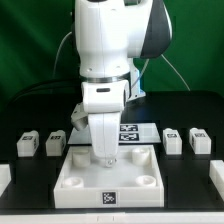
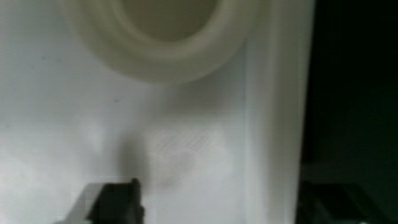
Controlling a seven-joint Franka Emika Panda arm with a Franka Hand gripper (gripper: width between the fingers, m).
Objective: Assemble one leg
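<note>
Four small white legs with fiducial tags lie on the black table: two at the exterior view's left [image 1: 27, 143] [image 1: 56, 143] and two at its right [image 1: 172, 140] [image 1: 199, 141]. My gripper [image 1: 104, 156] hangs low over the large white square panel [image 1: 72, 178], near its far rim, and holds none of the legs. In the wrist view the gripper [image 2: 222, 196] is open, its dark fingers [image 2: 118, 200] wide apart astride the panel's rim. A round socket [image 2: 160, 35] shows just ahead of them.
The marker board [image 1: 138, 132] lies behind the panel, partly hidden by the arm. White pieces show at the exterior view's left edge [image 1: 3, 178] and right edge [image 1: 218, 172]. A green wall stands behind the table.
</note>
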